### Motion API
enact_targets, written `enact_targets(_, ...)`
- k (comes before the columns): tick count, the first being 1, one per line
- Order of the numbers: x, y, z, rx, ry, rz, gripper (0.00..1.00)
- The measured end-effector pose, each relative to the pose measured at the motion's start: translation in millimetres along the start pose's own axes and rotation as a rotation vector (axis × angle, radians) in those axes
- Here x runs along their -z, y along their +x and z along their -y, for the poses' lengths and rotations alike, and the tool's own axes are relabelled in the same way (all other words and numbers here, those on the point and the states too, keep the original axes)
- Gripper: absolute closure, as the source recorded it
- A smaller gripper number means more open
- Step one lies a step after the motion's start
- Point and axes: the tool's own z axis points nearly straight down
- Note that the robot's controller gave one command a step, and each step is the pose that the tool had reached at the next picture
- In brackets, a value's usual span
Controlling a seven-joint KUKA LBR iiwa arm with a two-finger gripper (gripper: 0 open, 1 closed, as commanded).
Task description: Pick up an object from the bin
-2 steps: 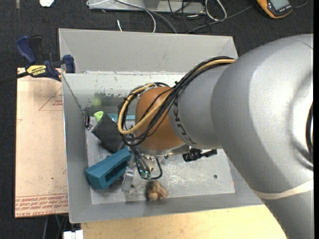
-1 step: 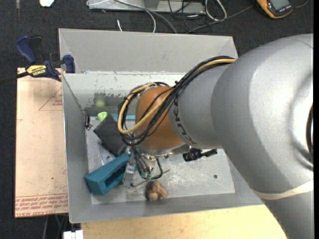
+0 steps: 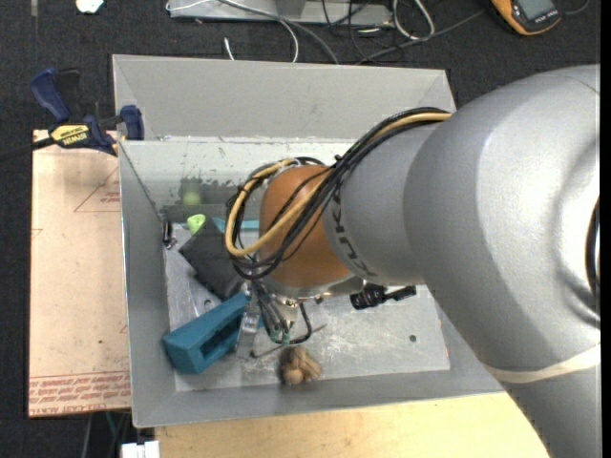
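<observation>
My gripper (image 3: 267, 321) pokes out below the arm's wrist, low in the left half of the bin. A blue rectangular block (image 3: 203, 337) lies tilted just to its left, the block's upper end touching or nearly touching the gripper. A small tan lumpy thing (image 3: 299, 367) sits just below the gripper near the bin's front wall. A black flat piece (image 3: 212, 257) lies up and to the left, partly under the arm.
A small bright green thing (image 3: 196, 223) and a teal piece (image 3: 231, 225) lie by the bin's back left wall. The big grey arm with its orange cover and cables hides the middle and right of the bin.
</observation>
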Motion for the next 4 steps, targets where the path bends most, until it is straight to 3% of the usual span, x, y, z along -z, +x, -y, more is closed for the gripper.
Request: enact_targets(4,0.1,-0.1,0.1,0.000,0.000,0.000,1.00)
